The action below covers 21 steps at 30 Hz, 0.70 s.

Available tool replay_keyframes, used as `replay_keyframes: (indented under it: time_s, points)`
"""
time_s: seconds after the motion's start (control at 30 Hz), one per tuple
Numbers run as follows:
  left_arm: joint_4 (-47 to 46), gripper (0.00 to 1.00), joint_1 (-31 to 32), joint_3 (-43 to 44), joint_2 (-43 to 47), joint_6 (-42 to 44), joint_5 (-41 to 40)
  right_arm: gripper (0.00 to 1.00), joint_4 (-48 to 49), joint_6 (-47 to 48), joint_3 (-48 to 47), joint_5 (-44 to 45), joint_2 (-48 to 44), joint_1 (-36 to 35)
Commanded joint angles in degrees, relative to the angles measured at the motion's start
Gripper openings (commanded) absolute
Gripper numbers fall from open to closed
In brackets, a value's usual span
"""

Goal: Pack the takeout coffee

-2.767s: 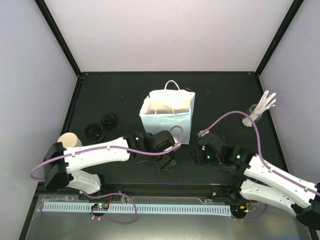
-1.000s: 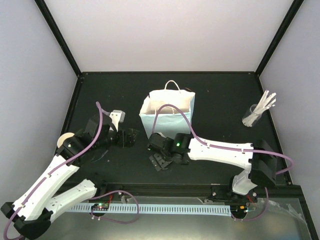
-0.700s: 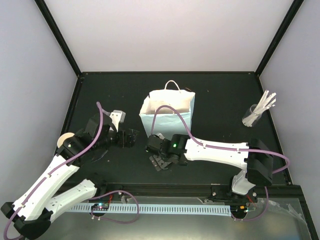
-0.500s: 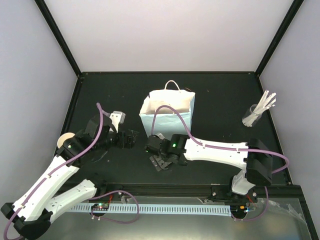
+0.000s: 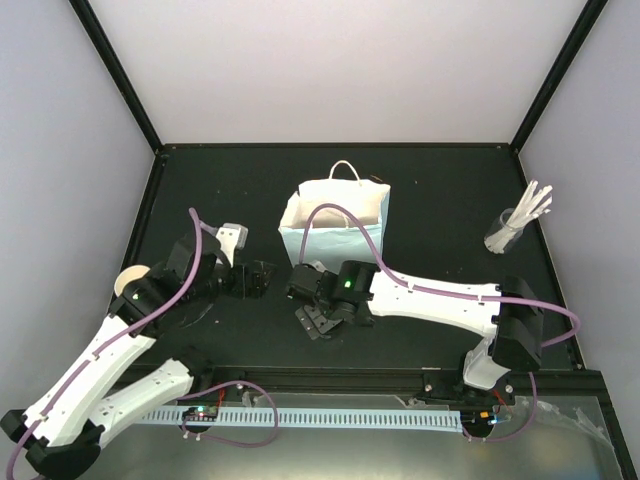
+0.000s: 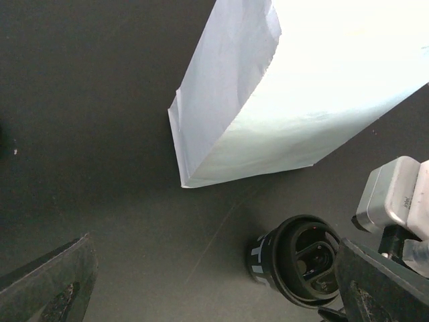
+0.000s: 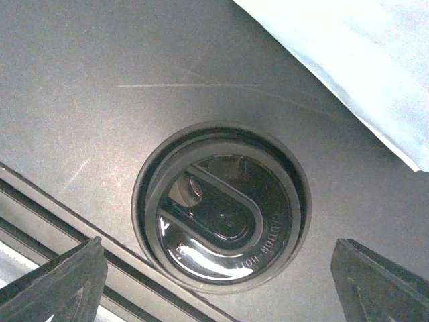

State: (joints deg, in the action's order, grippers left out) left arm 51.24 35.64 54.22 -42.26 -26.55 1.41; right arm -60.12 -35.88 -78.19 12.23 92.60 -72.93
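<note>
You are holding the right gripper [image 5: 320, 322] spread above a black lid [image 7: 221, 235]; left gripper [image 5: 258, 278] gaping, facing the blue bag [image 6: 281, 94]

Black table [image 5: 440, 200]: blue paper bag [image 5: 335, 240], glass of sticks [image 5: 505, 235], black lid [image 7: 221, 215]

The left arm [image 5: 100, 350] and right arm [image 5: 440, 303] have white shells with black joints and wrists. A purple cable [image 5: 335, 209] runs along each. A green light [image 5: 347, 283] glows on each wrist. The fingers [image 6: 47, 292] are black, rough-faced wedges.
</note>
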Motion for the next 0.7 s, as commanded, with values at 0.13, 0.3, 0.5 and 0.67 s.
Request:
replay_keyframes:
  time_s: [0.13, 0.3, 0.5, 0.67]
  points:
    - [2.17, 0.99, -0.43, 0.22, 2.07, 0.1, -2.16, 0.99, -8.86, 1.17, -5.75, -1.97, 4.41, 0.03]
    - [2.67, 0.99, -0.44, 0.28, 2.25, 0.24, -2.18, 1.0, -9.35, 1.84, -7.49, -2.99, 6.19, 0.16]
    - [3.43, 0.99, -0.4, 0.11, 2.79, 0.4, -2.44, 0.98, -9.07, 2.21, -7.61, -4.36, 7.5, 0.81]
    - [3.86, 0.99, -0.47, -0.11, 2.88, 0.45, -2.76, 0.94, -8.4, 2.37, -7.26, -4.92, 7.6, 0.86]
